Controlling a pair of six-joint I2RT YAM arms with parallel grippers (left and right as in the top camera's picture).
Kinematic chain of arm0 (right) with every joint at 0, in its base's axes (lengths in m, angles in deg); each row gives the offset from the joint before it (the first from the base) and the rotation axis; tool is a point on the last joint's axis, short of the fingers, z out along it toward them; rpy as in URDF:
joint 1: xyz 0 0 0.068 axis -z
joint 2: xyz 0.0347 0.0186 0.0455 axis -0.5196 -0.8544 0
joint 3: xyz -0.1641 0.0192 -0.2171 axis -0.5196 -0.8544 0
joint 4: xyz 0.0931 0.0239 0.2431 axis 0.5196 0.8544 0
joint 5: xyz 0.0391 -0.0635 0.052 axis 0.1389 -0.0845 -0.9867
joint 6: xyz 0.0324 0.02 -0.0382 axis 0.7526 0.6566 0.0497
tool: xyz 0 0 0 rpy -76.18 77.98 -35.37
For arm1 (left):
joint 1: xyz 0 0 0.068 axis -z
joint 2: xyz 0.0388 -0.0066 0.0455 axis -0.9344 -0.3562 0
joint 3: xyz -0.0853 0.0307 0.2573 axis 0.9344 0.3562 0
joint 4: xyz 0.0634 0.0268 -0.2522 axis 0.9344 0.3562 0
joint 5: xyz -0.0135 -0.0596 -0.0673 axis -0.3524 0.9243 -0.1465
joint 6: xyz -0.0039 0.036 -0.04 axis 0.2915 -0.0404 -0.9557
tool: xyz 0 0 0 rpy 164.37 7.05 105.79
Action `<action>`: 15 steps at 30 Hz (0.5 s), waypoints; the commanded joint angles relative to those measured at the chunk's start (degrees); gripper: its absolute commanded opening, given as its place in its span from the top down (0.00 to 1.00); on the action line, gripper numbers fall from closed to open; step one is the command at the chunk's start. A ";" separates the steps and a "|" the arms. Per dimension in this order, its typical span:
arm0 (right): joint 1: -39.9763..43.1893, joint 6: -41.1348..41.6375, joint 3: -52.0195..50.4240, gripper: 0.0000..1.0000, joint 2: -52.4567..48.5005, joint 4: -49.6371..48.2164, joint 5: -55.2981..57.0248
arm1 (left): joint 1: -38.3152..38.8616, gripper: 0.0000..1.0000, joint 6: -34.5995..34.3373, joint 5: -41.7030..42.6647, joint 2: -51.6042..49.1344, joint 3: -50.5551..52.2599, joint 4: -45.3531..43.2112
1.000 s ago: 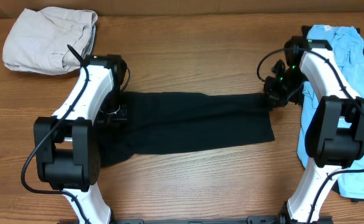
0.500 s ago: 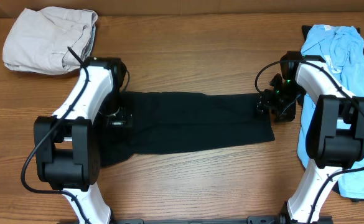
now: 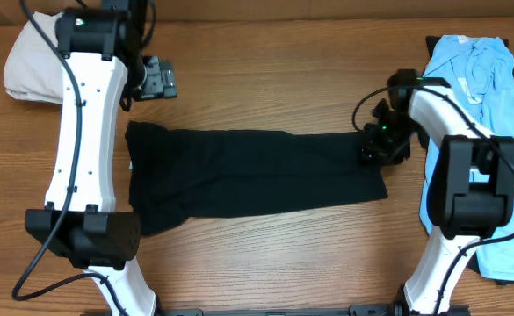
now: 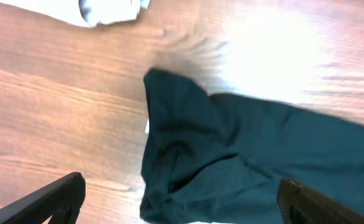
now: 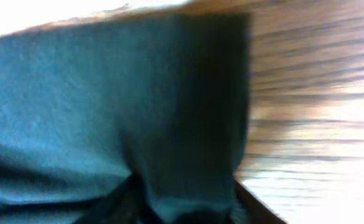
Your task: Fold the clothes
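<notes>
The black garment (image 3: pixel 257 171) lies spread across the middle of the wooden surface (image 3: pixel 265 254). The left gripper (image 3: pixel 158 79) hovers near the beige garment (image 3: pixel 24 75), jaws wide open and empty. The right gripper (image 3: pixel 372 145) sits at the black garment's right edge with cloth between its jaws; whether they clamp it cannot be told.

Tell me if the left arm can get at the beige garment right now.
Probably yes. The left hand hangs open high above the black garment's left end, near the beige garment, with nothing between them. The arm itself crosses over part of that garment, so only a move sideways and down looks needed.
</notes>
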 commanded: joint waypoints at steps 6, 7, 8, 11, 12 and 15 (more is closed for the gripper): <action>-4.55 6.43 -4.04 0.96 1.42 -2.78 7.13 | -0.33 0.00 1.70 0.83 0.57 -2.89 0.90; -4.24 6.40 -4.37 0.96 1.42 -2.75 7.32 | -0.33 0.00 2.29 0.79 0.57 -2.89 0.98; -3.76 6.40 -4.42 0.96 1.42 -2.54 7.54 | -0.35 0.00 2.58 0.48 0.57 -2.89 1.03; -1.49 6.40 -3.96 0.96 1.53 -2.51 8.37 | -0.35 0.00 2.56 -0.83 0.57 -2.86 1.03; -0.26 6.40 -3.32 0.96 1.53 -2.08 8.37 | -0.35 0.00 2.56 -1.01 0.57 -2.86 1.01; 4.13 6.38 0.31 0.96 1.53 0.94 8.35 | -0.35 0.00 2.54 -2.36 0.57 -2.86 0.98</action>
